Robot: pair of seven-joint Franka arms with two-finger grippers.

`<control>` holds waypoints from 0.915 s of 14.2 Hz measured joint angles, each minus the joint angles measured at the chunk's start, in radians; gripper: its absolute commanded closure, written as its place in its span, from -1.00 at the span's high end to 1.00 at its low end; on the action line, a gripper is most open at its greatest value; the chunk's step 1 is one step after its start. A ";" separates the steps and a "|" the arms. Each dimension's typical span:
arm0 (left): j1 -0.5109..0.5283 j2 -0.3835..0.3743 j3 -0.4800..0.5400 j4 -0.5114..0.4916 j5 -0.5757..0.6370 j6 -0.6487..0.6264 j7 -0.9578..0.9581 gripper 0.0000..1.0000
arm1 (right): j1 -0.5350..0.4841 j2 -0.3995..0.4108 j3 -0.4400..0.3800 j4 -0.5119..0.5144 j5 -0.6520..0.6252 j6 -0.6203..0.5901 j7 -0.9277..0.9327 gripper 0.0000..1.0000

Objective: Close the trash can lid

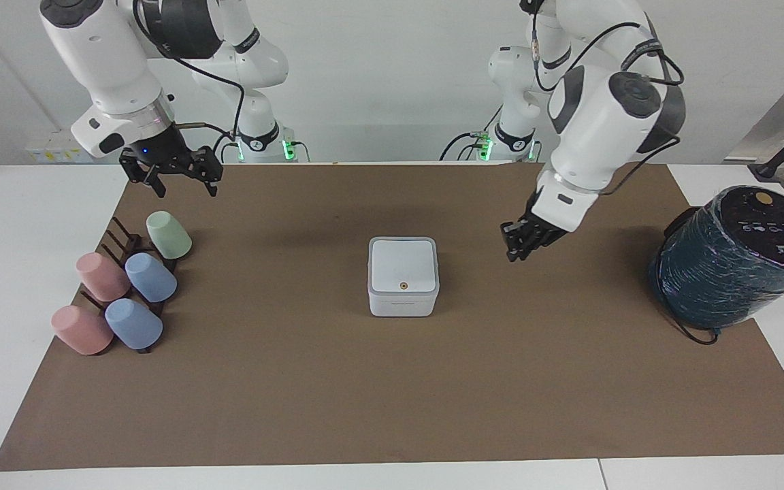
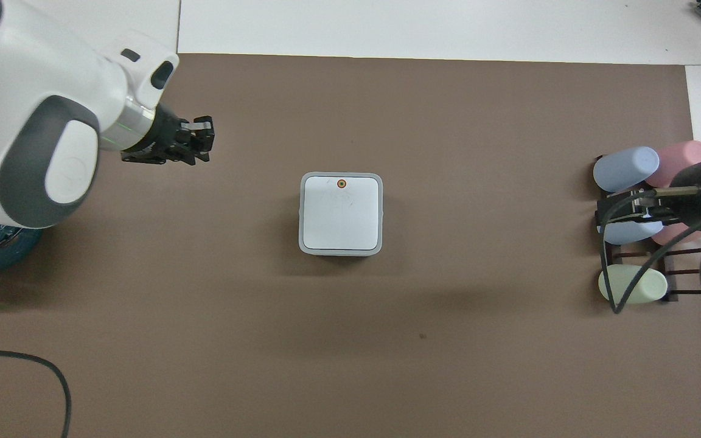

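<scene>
Trash can [image 1: 403, 286] sits mid-mat on the counter [image 1: 24, 224], approx. centred between my two arms, standing square on the brown mat [image 1: 392, 381]. Lid [image 1: 403, 265] lies flat on the can, edges flush w/ the body all round; orange-brown dot on top, toward the edge farther from me.

My left gripper [image 1: 520, 243] hangs in the air over bare mat, between the trash can and the dark teal cylinder [image 1: 732, 258], clear of both; nothing in it. Fingers are slightly apart, pointing down and slightly toward the can. In the overhead view the same gripper [image 2: 201, 137] shows well apart from the lid.

My right gripper [image 1: 173, 173] waits raised at the right arm's end of the counter, over the mat edge close to the cup rack [image 1: 123, 252]. Fingers spread, holding nothing.

Rack carries five cups lying tilted: one green [image 1: 168, 235], two blue [image 1: 150, 277], two pink [image 1: 102, 276]. Teal cylinder stands at the left arm's end, partly off the mat, w/ a black cable [image 1: 695, 333] at its base.
</scene>
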 measured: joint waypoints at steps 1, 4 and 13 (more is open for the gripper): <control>0.032 -0.016 0.001 0.005 0.000 -0.025 0.044 -0.56 | 0.000 0.000 0.000 0.000 0.000 0.000 0.000 1.00; 0.118 -0.076 0.002 0.008 0.005 -0.120 0.142 -0.58 | 0.000 0.000 0.000 0.000 0.000 0.000 0.000 1.00; 0.149 -0.142 -0.005 0.006 0.150 -0.212 0.247 1.00 | 0.000 0.000 0.000 0.000 0.000 0.000 0.000 1.00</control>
